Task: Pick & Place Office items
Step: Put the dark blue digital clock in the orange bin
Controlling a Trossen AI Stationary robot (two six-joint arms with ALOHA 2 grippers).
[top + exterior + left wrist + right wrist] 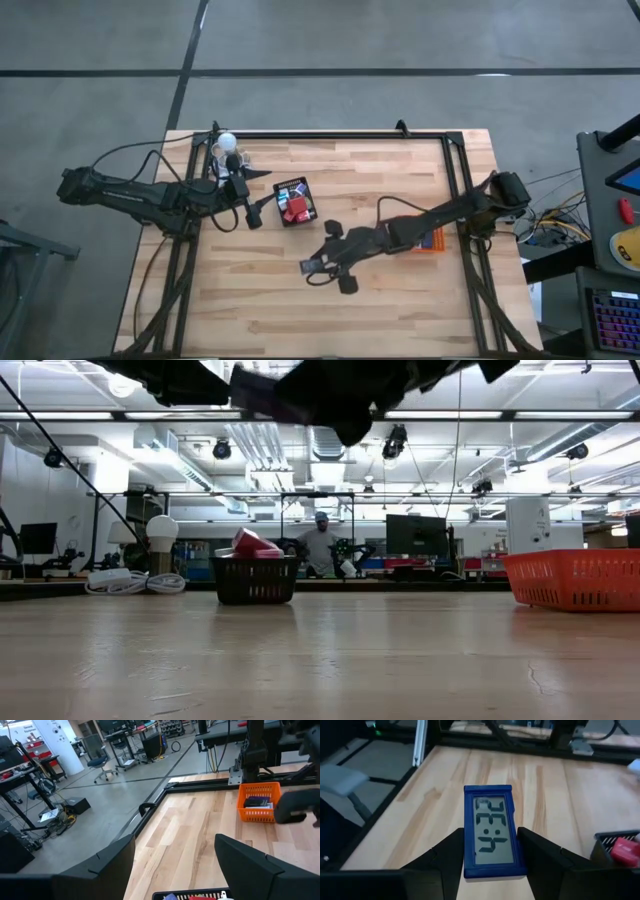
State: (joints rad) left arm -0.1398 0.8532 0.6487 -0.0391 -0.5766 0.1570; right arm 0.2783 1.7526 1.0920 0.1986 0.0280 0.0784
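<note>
The right pincer (488, 857) grips a blue clock (489, 831), a flat rectangle with a grey digit screen, one finger (447, 857) pressed to each long edge, held above the surface (400, 290). Seen from above, this pincer (312, 268) hangs near the middle of the surface, at about 5 o'clock from the black tray (294, 201). That tray holds red, blue and white pieces (294, 207); in the low view a red piece (252, 544) rises over the rim of the tray (255, 580). The left pincer (262, 199) hovers just at the tray's 9 o'clock side, its fingers (107, 865) spread wide apart with nothing between. The orange tray (432, 241) sits at 3 o'clock, partly under the right arm, with dark items inside (258, 801). A white bulb (227, 142) stands at the far left corner.
</note>
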